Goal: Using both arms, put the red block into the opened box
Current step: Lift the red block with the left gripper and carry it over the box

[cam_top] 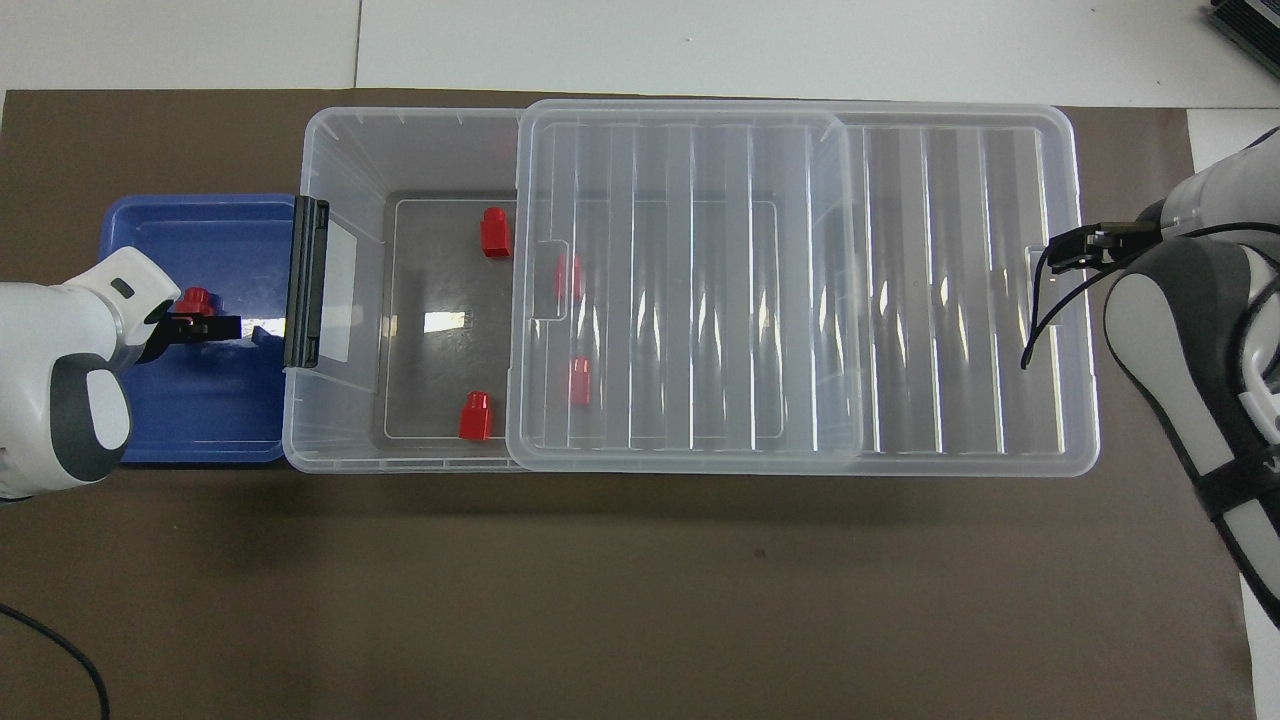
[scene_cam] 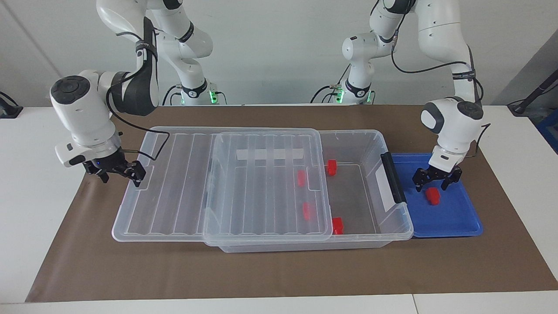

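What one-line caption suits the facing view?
Open left gripper poised over the red block in the blue tray; right gripper at the slid-back lid.

In the overhead view the left gripper (cam_top: 212, 326) covers part of the red block (cam_top: 195, 299) in the blue tray (cam_top: 215, 215), whose corner is hidden under the left arm's wrist. Both arms are cut off by that view's edges. 2 blocks (scene_cam: 301, 178) show only dimly through the ribbed lid (scene_cam: 218, 183). The right gripper (scene_cam: 123, 173) perhaps touches the lid's end; contact is unclear.
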Controlling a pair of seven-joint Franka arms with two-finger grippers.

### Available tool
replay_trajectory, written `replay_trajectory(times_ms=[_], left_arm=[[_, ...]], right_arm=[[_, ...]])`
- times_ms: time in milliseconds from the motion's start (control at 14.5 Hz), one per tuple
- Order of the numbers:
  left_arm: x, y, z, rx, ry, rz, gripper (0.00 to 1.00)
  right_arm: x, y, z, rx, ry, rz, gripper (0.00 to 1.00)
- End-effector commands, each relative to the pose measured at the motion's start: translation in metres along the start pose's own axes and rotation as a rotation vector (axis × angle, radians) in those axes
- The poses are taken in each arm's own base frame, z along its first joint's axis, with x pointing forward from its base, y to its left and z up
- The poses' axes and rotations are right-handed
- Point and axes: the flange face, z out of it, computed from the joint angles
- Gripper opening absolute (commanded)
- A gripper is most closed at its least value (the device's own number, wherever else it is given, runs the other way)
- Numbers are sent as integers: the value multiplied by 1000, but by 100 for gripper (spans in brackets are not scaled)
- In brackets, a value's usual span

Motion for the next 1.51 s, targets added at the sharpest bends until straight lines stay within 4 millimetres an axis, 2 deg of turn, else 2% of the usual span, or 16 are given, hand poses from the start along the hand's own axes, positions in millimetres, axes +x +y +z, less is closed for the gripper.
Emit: replay_trajectory(times_ms=[0,138,206,413,482,551,619,826,895,1032,1170,1308,1445], left_arm=[[3,-4,3,2,23,15,100],[4,-3,6,5,34,28,100],[4,-3,7,5,35,27,86],[6,-4,7,6,35,31,28],[5,-4,8,5,32,31,12],[6,-4,7,6,32,32,1],[8,-4,5,5,31,34,0],[24,-6,-15,-4,-13,36,0],[30,-5,-30,-9,-37,38,0],[44,-1,-70,-20,-83,43,0],[50,1,-109,-28,-121,40,0],[54,7,-148,-41,-160,39,0],[60,21,-185,-47,-197,13,0]], right_arm=[[-8,-4,-45,34,16,1,100],[-16,-1,-84,60,3,25,100],[-23,3,-103,61,-1,27,100],[-56,8,-154,99,-37,35,100],[-67,8,-165,113,-67,34,100],[-72,5,-165,111,-88,26,100],[-80,4,-166,112,-101,22,100],[-95,0,-148,105,-103,13,100],[-96,-20,-150,101,-96,-19,100],[-97,-29,-151,87,-92,-15,100],[-94,-27,-157,90,-103,-57,100],[-92,-16,-164,100,-140,-55,100],[-92,-14,-165,100,-146,-53,100]])
